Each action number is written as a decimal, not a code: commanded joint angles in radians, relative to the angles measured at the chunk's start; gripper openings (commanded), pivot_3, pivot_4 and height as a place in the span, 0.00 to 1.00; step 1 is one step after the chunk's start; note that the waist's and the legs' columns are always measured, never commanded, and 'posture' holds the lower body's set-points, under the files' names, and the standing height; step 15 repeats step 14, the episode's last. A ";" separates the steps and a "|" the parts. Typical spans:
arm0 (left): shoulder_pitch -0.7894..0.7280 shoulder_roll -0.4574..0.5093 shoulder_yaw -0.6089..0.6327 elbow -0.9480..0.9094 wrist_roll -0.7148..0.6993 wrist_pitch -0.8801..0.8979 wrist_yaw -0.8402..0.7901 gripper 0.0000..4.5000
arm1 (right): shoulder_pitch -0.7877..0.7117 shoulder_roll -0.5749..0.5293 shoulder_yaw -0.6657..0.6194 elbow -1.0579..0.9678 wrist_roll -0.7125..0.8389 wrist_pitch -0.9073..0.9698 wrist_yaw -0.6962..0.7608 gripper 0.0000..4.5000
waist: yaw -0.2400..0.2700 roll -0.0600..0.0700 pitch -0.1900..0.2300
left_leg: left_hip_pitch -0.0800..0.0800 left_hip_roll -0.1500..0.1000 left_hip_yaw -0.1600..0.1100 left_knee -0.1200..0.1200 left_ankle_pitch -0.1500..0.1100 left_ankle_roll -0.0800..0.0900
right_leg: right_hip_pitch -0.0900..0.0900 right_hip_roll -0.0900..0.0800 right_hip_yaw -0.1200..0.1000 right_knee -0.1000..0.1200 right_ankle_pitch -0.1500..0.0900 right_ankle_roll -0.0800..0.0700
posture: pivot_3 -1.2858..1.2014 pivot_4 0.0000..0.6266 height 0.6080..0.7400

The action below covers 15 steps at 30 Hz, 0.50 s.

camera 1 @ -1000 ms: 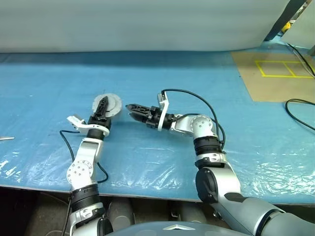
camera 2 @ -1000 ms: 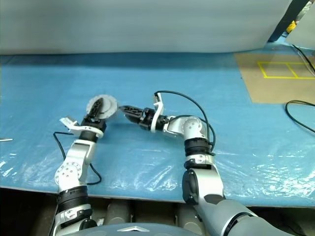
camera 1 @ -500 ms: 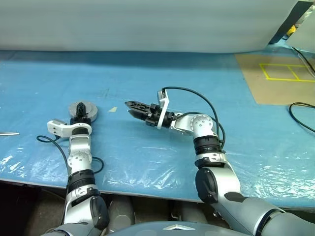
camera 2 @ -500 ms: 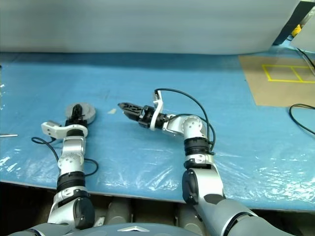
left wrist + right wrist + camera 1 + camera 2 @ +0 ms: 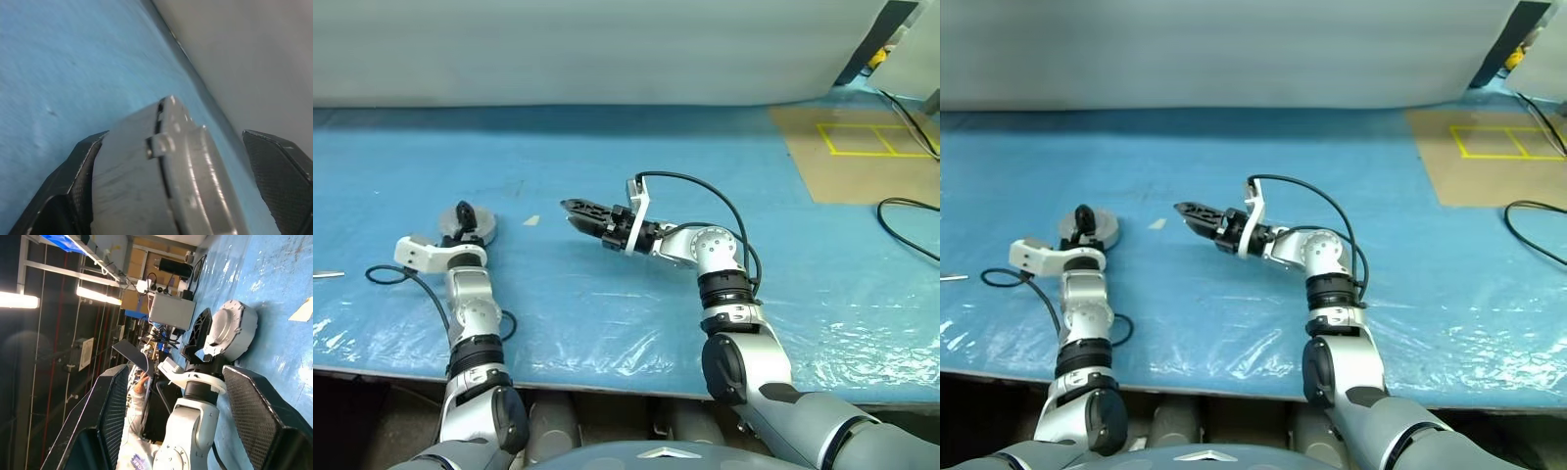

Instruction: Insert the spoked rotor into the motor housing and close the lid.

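Left gripper [image 5: 463, 211]: positioned at the closed motor housing [image 5: 470, 227], which rests on the blue table cover [image 5: 607, 157] toward the robot's left. In the left wrist view the fingers [image 5: 281, 171] stand wide apart, one on each side of the grey puck; the one on the lid side is clearly apart from the metal, while contact on the other side cannot be confirmed. The assembly is therefore straddled, not clamped.

Motor housing: the lid [image 5: 195, 161] sits on top of the body, with a dark seam visible between the two parts and a small raised tab at the edge. The spoked rotor cannot be seen — the closed puck hides its interior.

Right gripper [image 5: 570, 208]: held above the table cover near the centre, pointing toward the robot's left and toward the housing, well apart from it. Its fingers [image 5: 259, 406] are spread about halfway, with nothing between them. The right wrist view looks past them to the housing and the left gripper behind it.

Surroundings: a small pale scrap [image 5: 531, 219] lies on the cover between the two grippers. A brown panel [image 5: 862, 157] with yellow tape lines lies at the far right, and a black cable [image 5: 901, 220] loops beside it. A grey wall [image 5: 607, 49] closes the far edge.
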 commanded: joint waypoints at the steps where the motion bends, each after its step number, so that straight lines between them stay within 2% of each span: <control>1: 0.044 0.040 0.029 -0.036 0.077 -0.048 0.068 0.99 | -0.003 0.008 0.045 -0.051 -0.008 -0.024 0.033 0.71 | -0.002 0.000 0.000 | 0.000 0.000 0.000 -0.001 0.000 0.000 | 0.000 0.000 0.000 0.000 0.000 0.000 | 0.52 0.24 1.00; 3: 0.079 0.059 0.020 -0.086 0.115 -0.056 0.080 0.99 | 0.010 -0.009 0.102 -0.080 -0.055 -0.065 0.057 0.71 | -0.002 0.000 0.000 | 0.000 0.000 0.000 -0.001 0.000 0.000 | 0.000 0.000 -0.001 0.000 0.000 0.000 | 0.52 0.24 1.00; 7: 0.184 0.125 -0.072 -0.229 0.236 -0.067 -0.007 0.99 | 0.035 -0.023 0.168 -0.133 -0.126 -0.180 0.079 0.71 | 0.008 -0.001 0.000 | -0.006 0.000 -0.004 -0.001 0.000 -0.001 | -0.002 0.000 -0.005 -0.002 0.000 0.000 | 0.52 0.24 1.00; 10: 0.249 0.182 -0.176 -0.361 0.271 -0.048 -0.167 0.99 | 0.062 -0.044 0.240 -0.187 -0.250 -0.374 0.073 0.71 | 0.030 -0.001 0.000 | -0.009 0.000 -0.006 0.000 0.000 -0.001 | -0.002 -0.002 -0.009 -0.002 0.000 0.000 | 0.52 0.24 1.00; 12: 0.300 0.235 -0.303 -0.486 0.282 0.008 -0.311 0.99 | 0.121 -0.089 0.323 -0.250 -0.383 -0.579 0.088 0.71 | 0.044 -0.002 0.000 | -0.009 0.000 -0.006 0.000 0.000 -0.001 | -0.002 -0.003 -0.010 -0.002 0.000 0.000 | 0.52 0.24 1.00; 14: 0.336 0.286 -0.400 -0.551 0.294 0.053 -0.424 0.99 | 0.173 -0.143 0.383 -0.288 -0.465 -0.692 0.116 0.71 | 0.050 -0.002 0.000 | -0.009 0.000 -0.006 0.000 0.000 0.000 | 0.000 -0.005 -0.010 -0.003 0.000 0.000 | 0.52 0.24 1.00; 15: 0.336 0.286 -0.400 -0.551 0.294 0.053 -0.424 0.99 | 0.173 -0.143 0.383 -0.288 -0.465 -0.692 0.116 0.71 | 0.050 -0.002 0.000 | -0.009 0.000 -0.006 0.000 0.000 0.000 | 0.000 -0.005 -0.010 -0.003 0.000 0.000 | 0.52 0.24 1.00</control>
